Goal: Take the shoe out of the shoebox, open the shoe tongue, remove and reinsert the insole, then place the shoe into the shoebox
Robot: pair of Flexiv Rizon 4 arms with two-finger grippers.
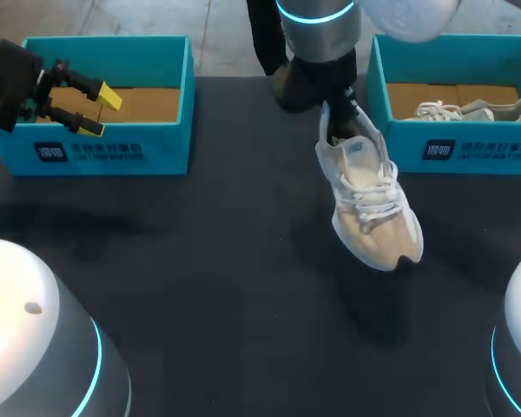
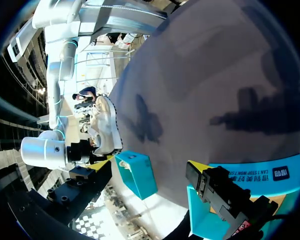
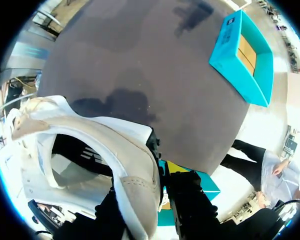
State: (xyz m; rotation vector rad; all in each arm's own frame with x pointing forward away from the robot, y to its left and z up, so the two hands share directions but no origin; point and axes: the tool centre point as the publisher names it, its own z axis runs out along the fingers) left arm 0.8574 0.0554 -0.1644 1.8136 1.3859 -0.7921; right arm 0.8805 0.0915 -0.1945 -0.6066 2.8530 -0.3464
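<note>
Left shoebox (image 1: 104,152): teal, far left of the dark worktop (image 1: 217,269); bare cardboard floor.
Left pincer (image 1: 102,112): over that box, yellow tips spread wide, gripping nothing.
Shoe (image 1: 369,195): cream-white sneaker with white laces, between the boxes, right of centre; heel far, toe near, shadow on the worktop beneath.
Right pincer (image 3: 157,172): closed on the shoe's heel wall, one finger inside, one outside.
Right shoebox (image 1: 456,152): teal, far right; second pale shoe (image 1: 469,110) lying inside.
</note>
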